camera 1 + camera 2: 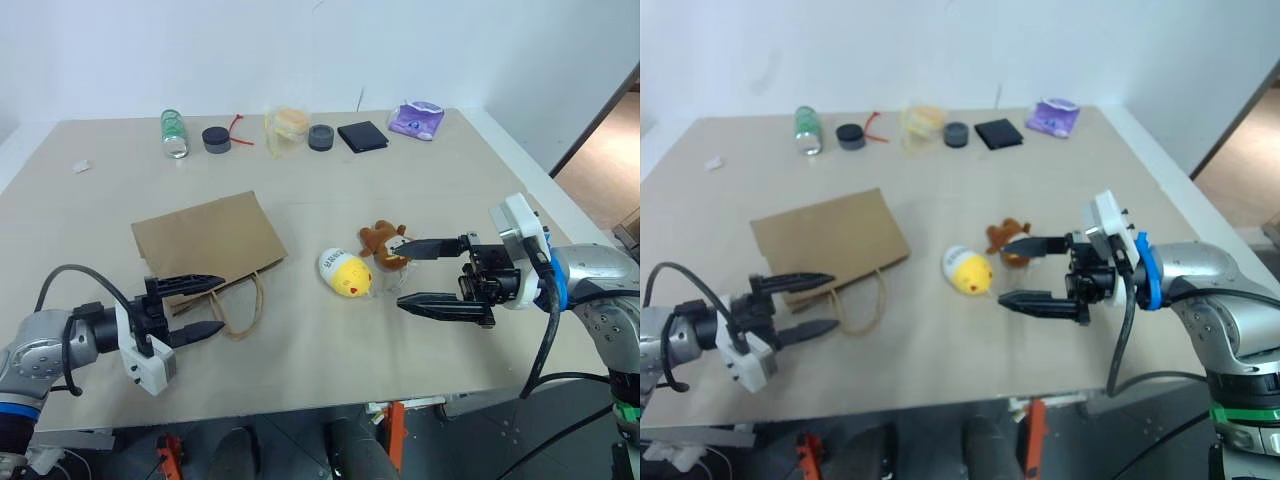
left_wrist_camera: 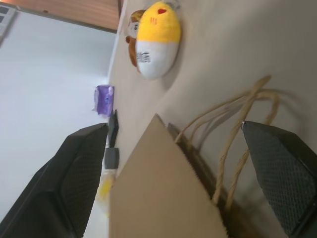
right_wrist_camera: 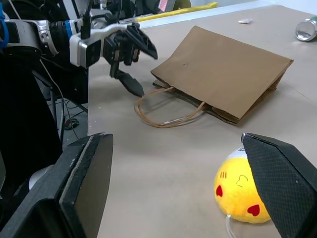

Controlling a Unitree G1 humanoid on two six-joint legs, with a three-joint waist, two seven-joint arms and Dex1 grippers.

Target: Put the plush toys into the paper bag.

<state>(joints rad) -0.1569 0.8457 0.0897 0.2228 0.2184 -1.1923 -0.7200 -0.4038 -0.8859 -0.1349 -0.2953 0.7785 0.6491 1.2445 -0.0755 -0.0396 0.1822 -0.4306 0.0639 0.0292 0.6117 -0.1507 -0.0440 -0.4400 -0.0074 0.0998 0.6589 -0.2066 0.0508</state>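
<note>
Left gripper (image 1: 205,305) low over the near edge of the worktop (image 1: 420,180), its 2 black fingers spread wide, nothing between them. Paper bag (image 1: 210,238) flat on its side straight ahead of those fingertips, mouth toward the gripper, twisted loop handles (image 1: 245,305) lying on the worktop just beside the fingertips, apparently not touched. From the left wrist view, bag corner and handles framed between the 2 fingers.

Right gripper (image 1: 402,272) level, pointing toward the left one, also spread wide and empty. Brown monkey plush (image 1: 382,245) just at the tip of the upper finger; contact cannot be told. Yellow-and-white chick plush (image 1: 345,272) lying on its side just ahead of the right gripper's fingertips, touching or nearly touching the monkey, between the 2 grippers and well apart from the bag's mouth. Both plushes outside the bag.

Far beyond both grippers, along the back of the worktop: a can (image 1: 174,133) on its side, 2 dark round lids (image 1: 216,139), a red tie (image 1: 236,124), a clear bag with yellow contents (image 1: 286,129), a black square wallet (image 1: 362,136), a purple packet (image 1: 417,120).
</note>
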